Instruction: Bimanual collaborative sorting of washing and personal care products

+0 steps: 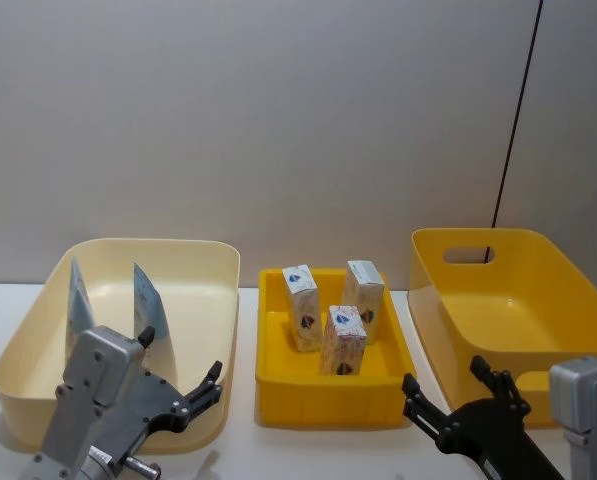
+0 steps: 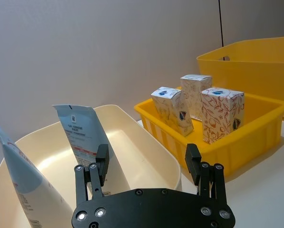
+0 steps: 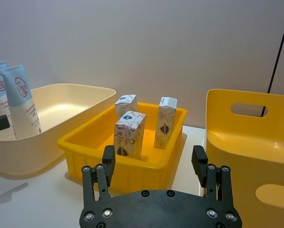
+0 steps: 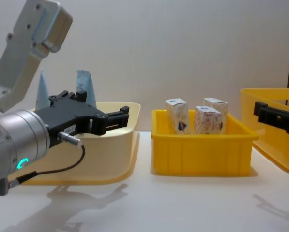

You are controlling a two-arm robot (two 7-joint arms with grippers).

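Two tubes (image 1: 146, 298) upright in cream bin (image 1: 148, 243), crimped ends up; three cartons (image 1: 301, 295) upright in tray (image 1: 323, 402); left claw (image 2: 147, 154), right claw (image 3: 153, 156) spread, empty.

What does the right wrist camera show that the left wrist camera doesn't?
Right wrist: the tubes' logo side, red circles facing the camera, and the inside floor of the yellow bin.
Left wrist: one tube's printed-text side up close, and the yellow bin's outer wall.
Both: three cartons upright in the yellow tray, the tubes standing in the cream bin, and an open gripper in front, the left gripper or the right gripper.
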